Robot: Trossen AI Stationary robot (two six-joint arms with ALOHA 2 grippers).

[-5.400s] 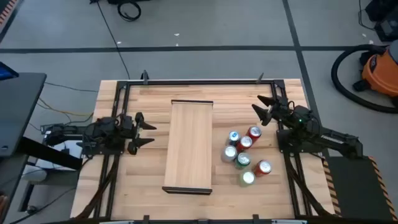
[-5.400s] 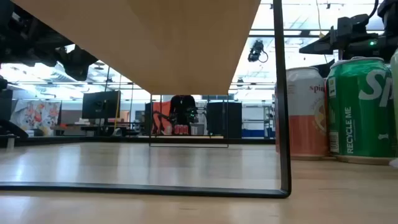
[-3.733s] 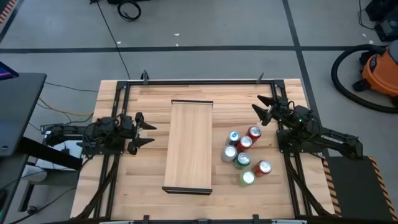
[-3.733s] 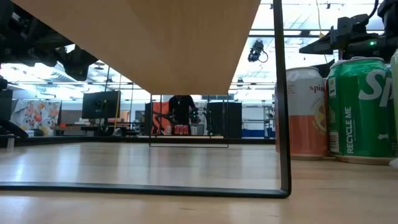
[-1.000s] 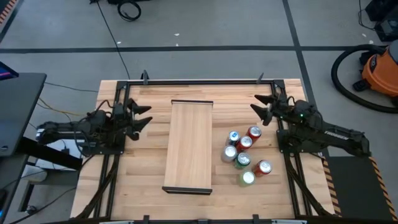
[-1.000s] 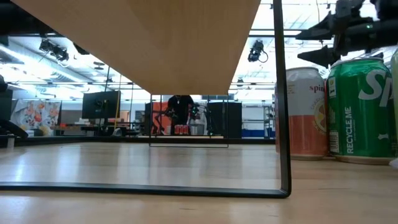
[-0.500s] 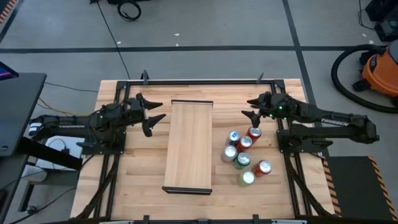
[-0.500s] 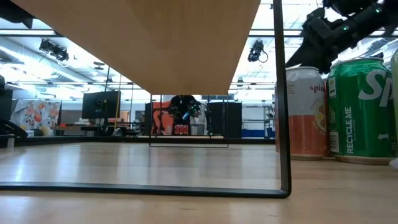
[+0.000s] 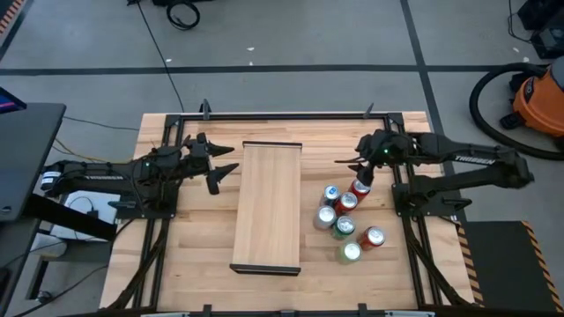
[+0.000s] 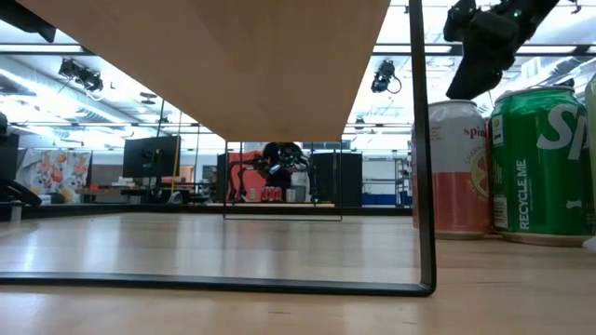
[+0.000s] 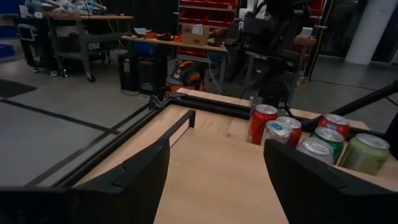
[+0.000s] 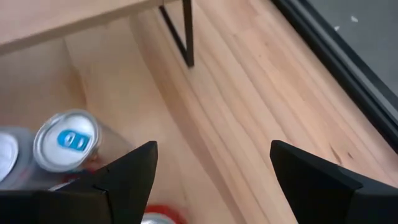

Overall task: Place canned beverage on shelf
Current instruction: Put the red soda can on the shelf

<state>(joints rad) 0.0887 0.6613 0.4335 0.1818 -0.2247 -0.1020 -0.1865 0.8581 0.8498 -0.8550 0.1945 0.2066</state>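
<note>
High view: red can just beneath right hand

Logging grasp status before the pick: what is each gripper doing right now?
Left gripper: open, empty, beside the shelf.
Right gripper: open, empty, above the red can.

plank table, shelf, cans
</note>
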